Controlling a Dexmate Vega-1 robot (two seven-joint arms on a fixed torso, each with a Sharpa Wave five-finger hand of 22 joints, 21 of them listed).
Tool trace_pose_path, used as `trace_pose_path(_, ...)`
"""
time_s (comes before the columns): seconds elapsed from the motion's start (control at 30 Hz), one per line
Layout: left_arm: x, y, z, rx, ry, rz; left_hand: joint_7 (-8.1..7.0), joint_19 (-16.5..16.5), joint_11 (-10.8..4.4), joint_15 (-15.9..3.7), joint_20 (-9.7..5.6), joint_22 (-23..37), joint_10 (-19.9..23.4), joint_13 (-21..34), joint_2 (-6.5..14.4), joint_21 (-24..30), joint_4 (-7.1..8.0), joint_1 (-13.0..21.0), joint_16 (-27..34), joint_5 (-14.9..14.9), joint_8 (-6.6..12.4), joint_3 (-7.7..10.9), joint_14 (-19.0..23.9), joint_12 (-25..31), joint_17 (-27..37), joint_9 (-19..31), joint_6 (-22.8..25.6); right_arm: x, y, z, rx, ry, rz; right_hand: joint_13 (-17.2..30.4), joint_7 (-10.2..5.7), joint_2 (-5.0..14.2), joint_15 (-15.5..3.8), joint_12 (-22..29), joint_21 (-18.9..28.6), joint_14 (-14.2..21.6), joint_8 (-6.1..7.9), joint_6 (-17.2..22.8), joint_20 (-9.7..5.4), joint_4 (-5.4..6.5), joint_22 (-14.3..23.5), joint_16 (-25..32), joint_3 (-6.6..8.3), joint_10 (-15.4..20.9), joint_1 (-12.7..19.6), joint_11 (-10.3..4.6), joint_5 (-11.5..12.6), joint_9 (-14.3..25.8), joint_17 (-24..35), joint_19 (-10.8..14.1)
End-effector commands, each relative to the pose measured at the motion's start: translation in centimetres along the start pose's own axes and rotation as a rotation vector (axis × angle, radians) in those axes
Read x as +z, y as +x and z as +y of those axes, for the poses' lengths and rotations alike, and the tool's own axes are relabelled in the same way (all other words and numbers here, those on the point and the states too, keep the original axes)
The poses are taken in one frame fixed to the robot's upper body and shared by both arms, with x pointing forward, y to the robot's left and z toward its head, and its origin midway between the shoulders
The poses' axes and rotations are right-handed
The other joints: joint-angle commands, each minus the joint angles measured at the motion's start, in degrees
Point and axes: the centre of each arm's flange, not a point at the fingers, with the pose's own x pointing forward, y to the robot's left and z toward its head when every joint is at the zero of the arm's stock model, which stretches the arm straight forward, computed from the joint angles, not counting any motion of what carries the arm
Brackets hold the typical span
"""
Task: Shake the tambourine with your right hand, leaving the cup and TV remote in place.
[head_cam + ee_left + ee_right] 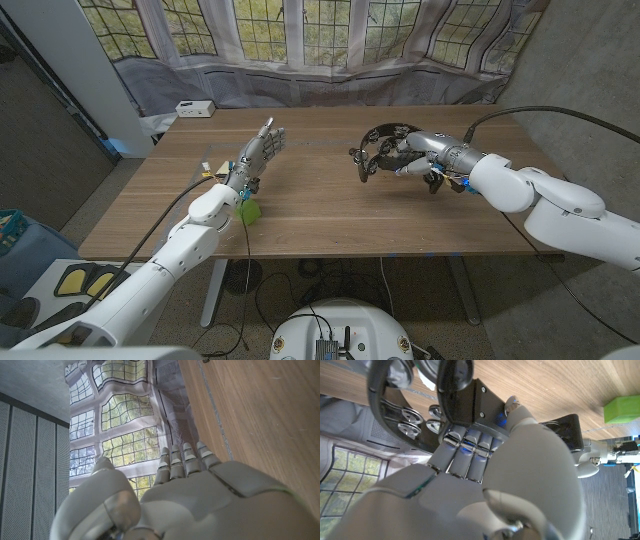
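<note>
My right hand (425, 157) grips the black tambourine (378, 150) by its rim over the far right part of the table. The tambourine (395, 402) is tilted, and its metal jingles (407, 416) show past my fingers (465, 447), which wrap a black block on the frame. My left hand (258, 150) stands open at the left middle of the table with its fingers (181, 460) straight and together, holding nothing. A green cup (248, 211) stands near the front edge, partly hidden by my left forearm; the cup (621, 408) also shows beyond my right hand. I cannot make out the TV remote.
A small white box (193, 108) sits at the table's (320, 215) far left corner. Something small with coloured marks (208, 170) lies by my left wrist, too small to identify. Curtained windows (300, 40) run behind the table.
</note>
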Motion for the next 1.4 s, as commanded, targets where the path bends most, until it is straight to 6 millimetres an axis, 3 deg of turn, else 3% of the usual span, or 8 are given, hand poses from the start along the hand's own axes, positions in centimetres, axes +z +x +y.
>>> trace_pose_path(0.03, 0.8, 1.1, -1.0, -0.014, 0.02, -0.012, 0.17, 0.23, -0.15, -0.35, 0.35, 0.19, 0.08, 0.21, 0.04, 0.01, 0.19, -0.42, -0.06, -0.06, -0.03, 0.46, 0.2, 0.08, 0.22, 0.09, 0.13, 0.0, 0.1, 2.7, 0.053, -0.041, 0.002, 0.28, -3.52, 5.39, -3.34, 0.03, 0.48, 1.12, 0.19, 3.25, 0.03, 0.56, 0.23, 0.24, 0.09, -0.02, 5.52, 0.3, 0.34, 0.23, 0.08, -0.14)
trace_pose_path(0.6, 0.8, 1.6, -1.9, -0.045, 0.017, -0.002, 0.17, 0.24, -0.15, -0.32, 0.38, 0.19, 0.09, 0.21, -0.04, 0.0, 0.15, -0.52, -0.08, -0.07, -0.07, 0.52, 0.15, 0.09, 0.22, 0.09, 0.0, -1.6, 1.5, 6.5, 0.101, -0.074, 0.065, 0.48, -3.51, 5.45, -3.32, 0.01, 0.92, 1.01, 0.08, 3.21, 0.04, 0.69, 0.19, 0.03, 0.1, -0.13, 5.44, 0.27, 0.35, 0.24, 0.18, -0.38)
trace_pose_path(1.4, 0.9, 1.5, -2.2, -0.025, 0.02, -0.004, 0.14, 0.15, -0.13, -0.31, 0.5, 0.19, 0.12, 0.21, -0.08, -0.04, 0.11, -0.62, -0.09, -0.07, -0.04, 0.62, 0.1, 0.1, 0.22, 0.09, -0.02, -2.3, 1.0, 8.4, 0.112, -0.045, 0.073, 0.5, -3.65, 5.44, -3.23, -0.05, 1.56, 1.26, -0.09, 3.12, 0.11, 0.79, 0.15, -0.19, 0.16, -0.02, 5.33, 0.18, 0.36, 0.24, 0.17, -0.51)
